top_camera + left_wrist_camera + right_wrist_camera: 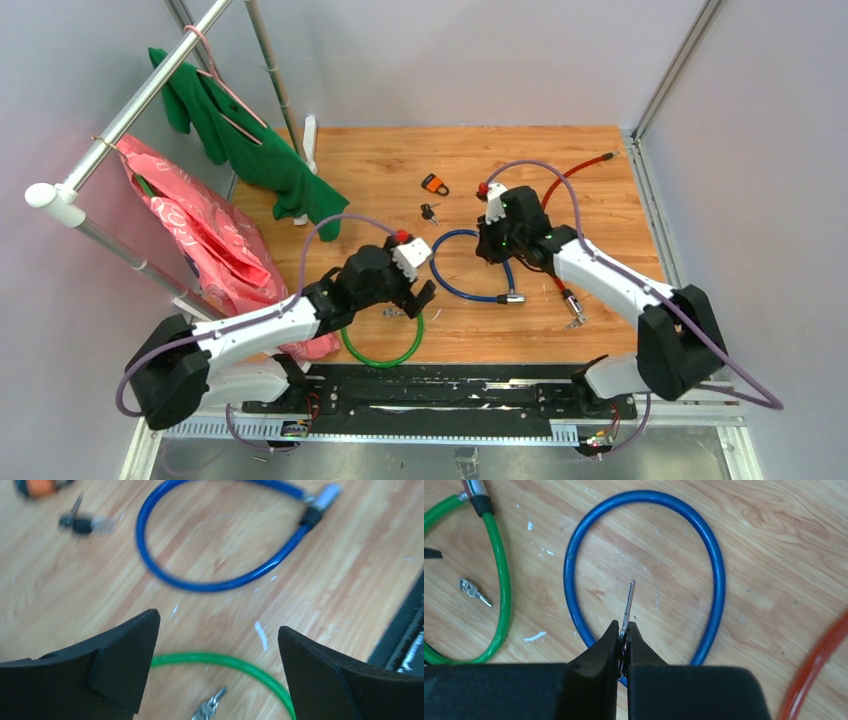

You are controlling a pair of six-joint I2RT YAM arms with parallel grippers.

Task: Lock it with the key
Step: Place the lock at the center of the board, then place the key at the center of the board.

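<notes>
While my right pincer [623,630] is closed on the head of a thin key [628,602], the blade sticks out forward and hangs above the inside of the blue cable lock [719,580], which lies as a loop on the counter [774,540]. The grip is only a small pinch at the very tips. I judge that the key can turn or slip between the pads when I push it against the keyhole.

My left pincer [218,625] stands wide open and holds nothing. It hovers over a green cable [215,659] and a bunch of keys [207,707], not over the blue lock. The metal head [325,492] of the blue lock lies free at one end of the loop, and nothing steadies it. If I press the key in, the head may slide or roll away on the wood.

Other keys also lie about, so I cannot tell whether this key fits this lock.
</notes>
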